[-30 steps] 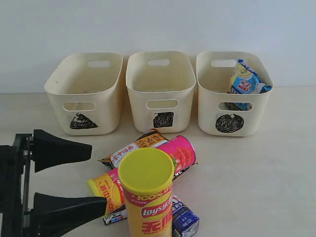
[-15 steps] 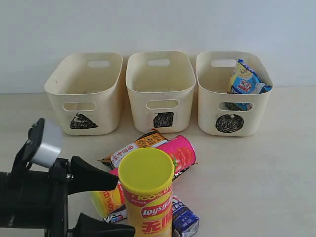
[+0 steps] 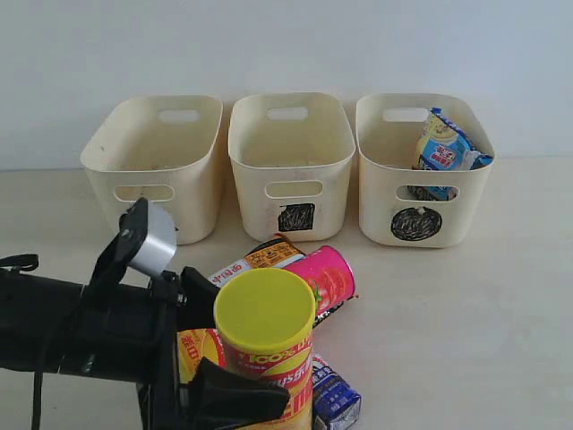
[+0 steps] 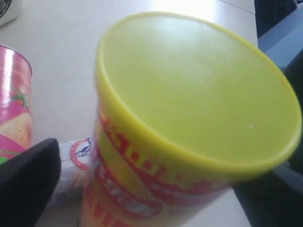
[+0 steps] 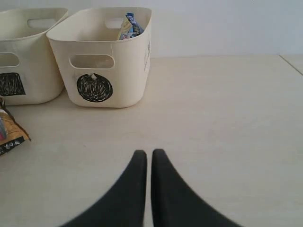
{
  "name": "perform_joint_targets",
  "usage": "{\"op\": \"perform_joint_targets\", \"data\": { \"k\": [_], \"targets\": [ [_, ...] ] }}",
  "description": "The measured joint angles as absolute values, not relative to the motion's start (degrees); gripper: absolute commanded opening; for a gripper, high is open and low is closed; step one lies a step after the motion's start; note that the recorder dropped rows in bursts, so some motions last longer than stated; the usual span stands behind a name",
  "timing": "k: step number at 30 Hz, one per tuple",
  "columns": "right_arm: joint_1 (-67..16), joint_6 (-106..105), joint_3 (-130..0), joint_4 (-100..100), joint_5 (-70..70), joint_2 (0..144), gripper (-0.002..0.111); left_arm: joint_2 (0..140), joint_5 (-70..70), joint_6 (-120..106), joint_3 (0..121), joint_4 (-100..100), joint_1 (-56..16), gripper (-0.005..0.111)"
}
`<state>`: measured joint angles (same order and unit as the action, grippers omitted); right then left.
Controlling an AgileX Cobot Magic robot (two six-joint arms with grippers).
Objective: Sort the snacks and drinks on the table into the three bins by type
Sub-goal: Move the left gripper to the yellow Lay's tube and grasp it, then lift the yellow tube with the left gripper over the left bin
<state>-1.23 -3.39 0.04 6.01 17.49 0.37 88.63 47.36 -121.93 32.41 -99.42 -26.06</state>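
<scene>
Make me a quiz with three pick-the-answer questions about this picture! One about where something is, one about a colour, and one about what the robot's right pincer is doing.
1. Where is the blue-white bag?
A) in the circle bin
B) in the triangle bin
C) on the table

2. What colour is the lid of the standing canister?
A) pink
B) yellow
C) blue

3. How is the right pincer?
A) wide open
B) holding a carton
C) shut and empty

Answers:
1 A, the bag pokes out of the bin marked with a circle.
2 B, the lid is plain yellow.
3 C, its two fingers lie together with nothing between them.
</scene>
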Motion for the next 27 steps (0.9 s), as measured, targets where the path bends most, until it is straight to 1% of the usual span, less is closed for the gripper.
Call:
{"op": "perform_joint_targets", "data": {
  "k": [1,3,4,5,6,7,8,11,16,18,21,24,27],
  "targets": [
    [-1.2,-3.4,0.0,6.0,17.4,0.4,0.0,88.9,47.6,-121.9,32.9,-99.4,-26.1,0.084],
    [-1.2,-3.4,0.0,6.0,17.3,0.4,0.0,89.6,48.2,-121.9,33.6,-99.4,-26.1,0.076],
    [-1.2,-3.4,0.0,6.0,17.3,0.4,0.0,90.0,48.4,-121.9,34.0,-99.4,-26.1,0.066],
    [-1.2,-3.4,0.0,6.0,17.3,0.4,0.0,90.9,48.5,-121.9,34.4,-99.4,-26.1,0.059],
    [-1.2,-3.4,0.0,6.0,17.3,0.4,0.0,91.3,48.5,-122.0,34.7,-99.4,-26.1,0.046],
    [-1.2,-3.4,0.0,6.0,17.3,0.4,0.0,91.9,49.6,-122.0,34.9,-99.6,-26.1,0.039],
    [-1.2,-3.4,0.0,6.0,17.3,0.4,0.0,92.1,50.2,-122.0,34.9,-99.6,-26.1,0.025],
    [-1.2,-3.4,0.0,6.0,17.3,0.4,0.0,92.4,52.6,-122.0,34.9,-99.6,-26.1,0.005],
    [-1.2,-3.4,0.0,6.0,17.3,0.4,0.0,91.9,56.2,-122.0,35.6,-99.5,-26.1,0.004],
    [-1.2,-3.4,0.0,6.0,17.3,0.4,0.0,89.5,56.2,-122.0,37.0,-99.5,-26.1,0.004],
    [-1.2,-3.4,0.0,6.0,17.3,0.4,0.0,82.2,55.6,-120.2,38.8,-99.5,-25.8,0.004],
    [-1.2,-3.4,0.0,6.0,17.3,0.4,0.0,75.9,51.5,-115.8,39.2,-99.5,-24.9,0.004],
    [-1.2,-3.4,0.0,6.0,17.3,0.4,0.0,69.8,42.7,-110.9,39.9,-99.4,-24.1,0.004]
  ]
}}
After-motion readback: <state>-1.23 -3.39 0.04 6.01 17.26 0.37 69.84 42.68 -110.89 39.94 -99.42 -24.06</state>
